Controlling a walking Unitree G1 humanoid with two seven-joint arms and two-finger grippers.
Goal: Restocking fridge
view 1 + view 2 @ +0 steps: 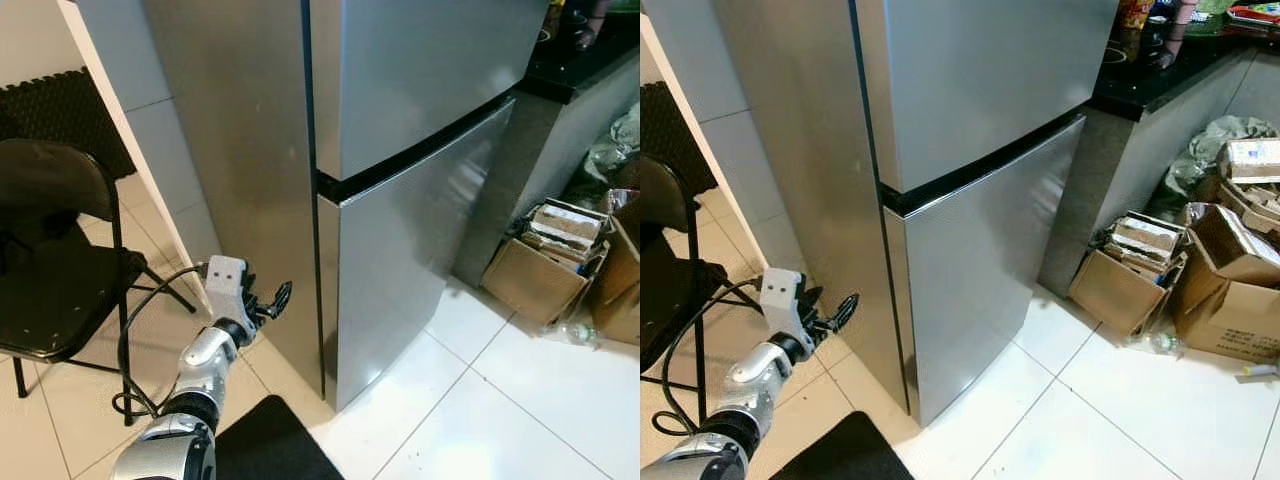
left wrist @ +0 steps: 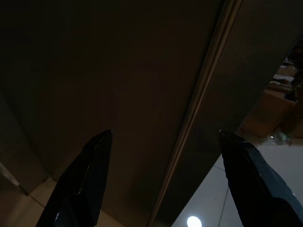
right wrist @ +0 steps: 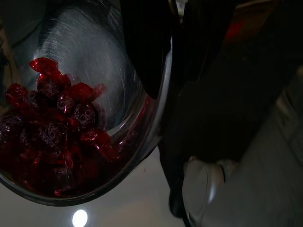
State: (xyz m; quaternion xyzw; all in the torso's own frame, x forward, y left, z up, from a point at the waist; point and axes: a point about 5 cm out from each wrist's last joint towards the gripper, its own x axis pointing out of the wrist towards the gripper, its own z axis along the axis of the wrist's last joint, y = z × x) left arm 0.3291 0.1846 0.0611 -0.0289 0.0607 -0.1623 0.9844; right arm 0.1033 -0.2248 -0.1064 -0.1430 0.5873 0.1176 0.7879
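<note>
A silver two-door fridge stands before me with both doors closed, a dark gap between the upper and lower door. My left gripper is raised and open, close to the lower door's left edge. In the left wrist view its two black fingers frame the door seam with nothing between them. The right wrist view has a steel bowl holding several red wrapped candies. My right gripper is shut on the bowl's rim.
A black chair stands at the left with a cable looping past it. A black mat lies at my feet. Cardboard boxes and a plastic bottle crowd the floor at the right, under a dark counter.
</note>
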